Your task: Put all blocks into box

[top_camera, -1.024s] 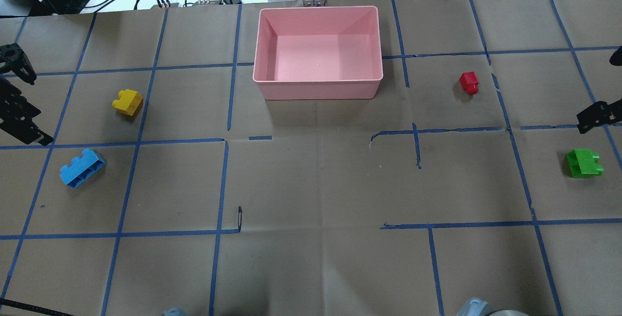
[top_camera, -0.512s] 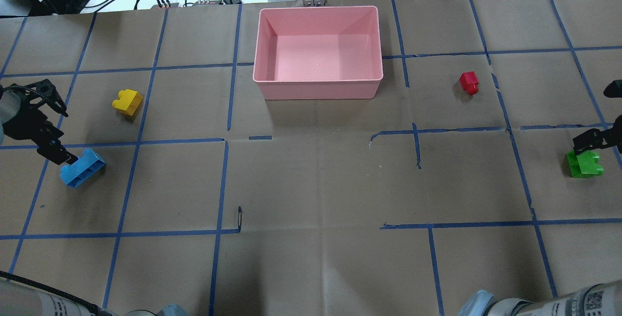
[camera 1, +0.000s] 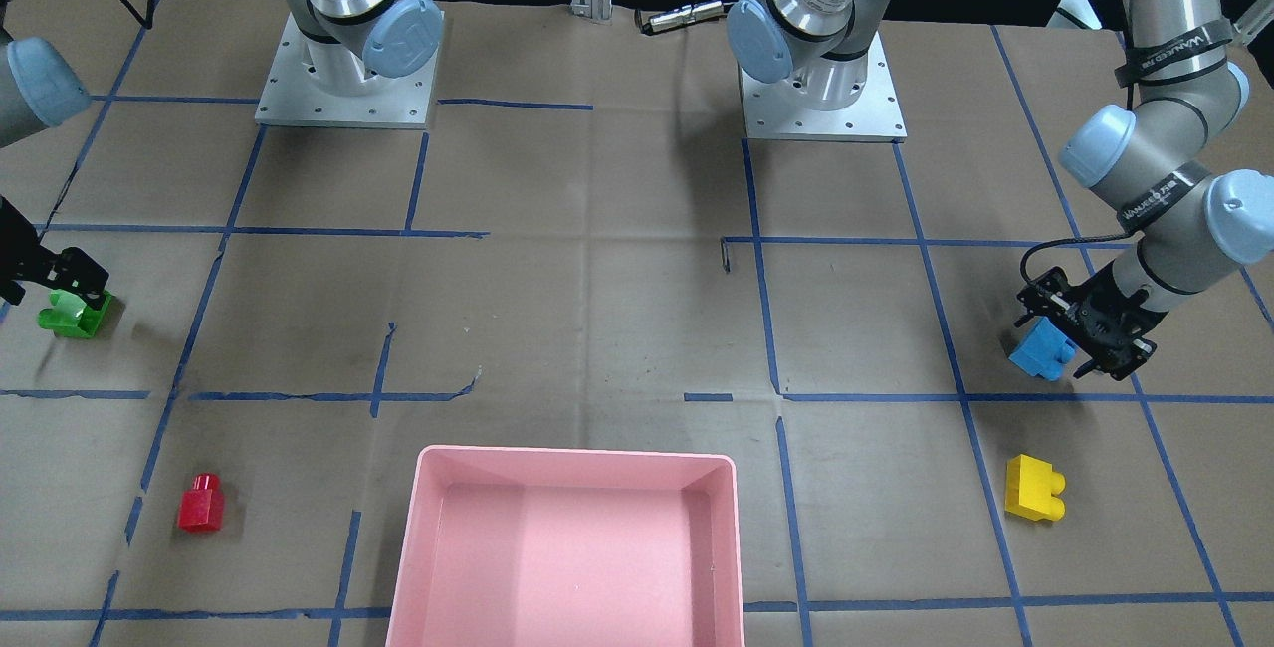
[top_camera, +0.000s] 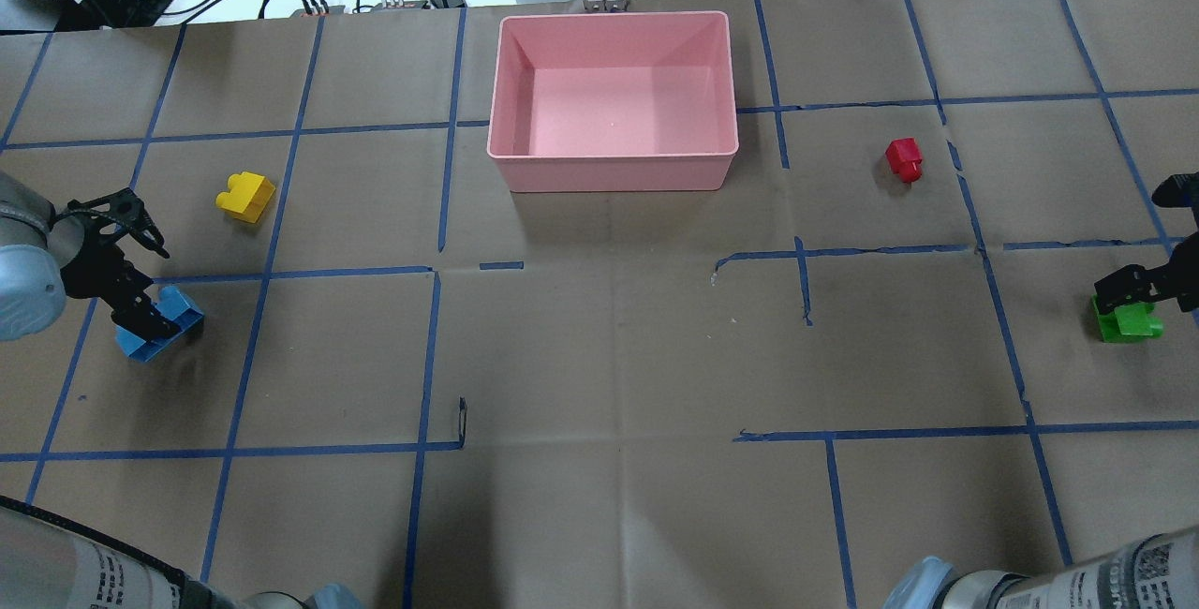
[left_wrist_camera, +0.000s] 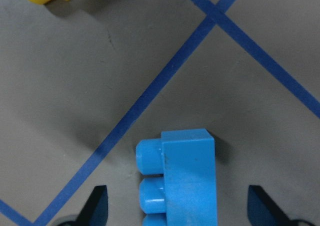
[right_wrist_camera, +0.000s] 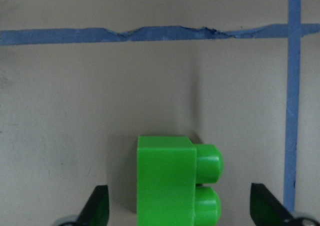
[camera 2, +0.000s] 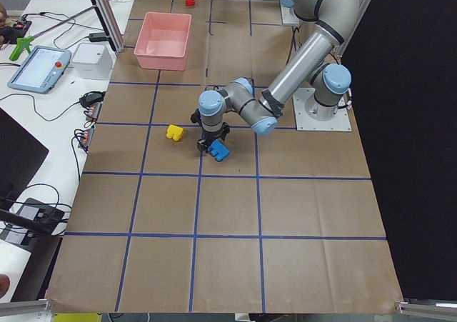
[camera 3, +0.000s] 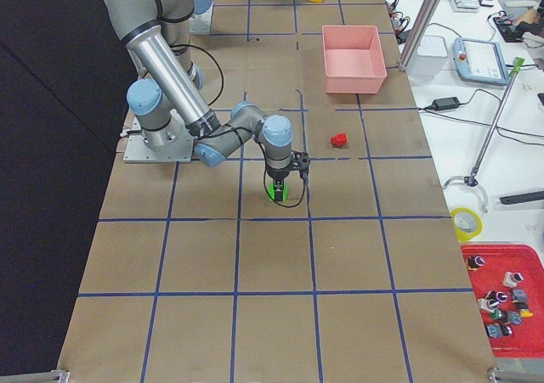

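**Blocks on the bench outside the box, an end effector spread over two of them**

Nearest the robot, at the two ends of the bench (top_camera: 609, 356), lie the blue block (top_camera: 185, 315) on its left and the green block (top_camera: 1129, 323) on its right. The left end effector (left_wrist_camera: 180, 211) hangs low over the blue block. Its fingers stand wide apart, the block sits between them, and the wrist view shows a gap on each side. The blue block lies on its side, studs pointing sideways, just beside a line of blue tape (top_camera: 426, 347).

The right end effector (right_wrist_camera: 181, 208) is placed the same way over the green block, its fingers spread and clear of the plastic on both sides. The green block is also tipped, with its studs facing sideways.

Farther out, the yellow block (top_camera: 245, 197) rests alone on the left half, near the blue block but apart from it. The red block (top_camera: 905, 159) sits alone on the right half.

Farthest, at the middle of the bench's far edge, stands the pink box (top_camera: 609, 173), well apart from all four blocks.
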Robot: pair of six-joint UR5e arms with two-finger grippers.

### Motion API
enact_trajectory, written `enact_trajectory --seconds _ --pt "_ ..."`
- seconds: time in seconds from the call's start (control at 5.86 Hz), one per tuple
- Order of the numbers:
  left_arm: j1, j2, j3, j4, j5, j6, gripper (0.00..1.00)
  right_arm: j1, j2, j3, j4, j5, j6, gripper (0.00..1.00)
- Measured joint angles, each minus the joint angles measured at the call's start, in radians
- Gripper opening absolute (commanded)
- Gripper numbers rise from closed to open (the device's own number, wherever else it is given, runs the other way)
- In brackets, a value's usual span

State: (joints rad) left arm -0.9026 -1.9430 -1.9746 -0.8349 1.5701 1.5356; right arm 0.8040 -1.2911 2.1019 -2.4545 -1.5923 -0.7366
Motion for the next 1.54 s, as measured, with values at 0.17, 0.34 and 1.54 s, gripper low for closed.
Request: enact_trajectory --seconds 0.17,0.34,1.54 --pt "0.001 -0.005 -0.016 0.01 0.002 0.003 0.79 0.0 0.018 0.0 -0.004 0.0 -0.003 0.9" --pt "0.011 -0.006 -0.026 0.015 0.002 0.006 0.62 0.0 0.031 0.0 -0.01 0.0 -0.005 0.7" --pt "0.037 0.006 0.044 0.034 0.045 0.032 0.0 0.078 -0.142 -0.191 0.306 0.08 -0.008 0.03"
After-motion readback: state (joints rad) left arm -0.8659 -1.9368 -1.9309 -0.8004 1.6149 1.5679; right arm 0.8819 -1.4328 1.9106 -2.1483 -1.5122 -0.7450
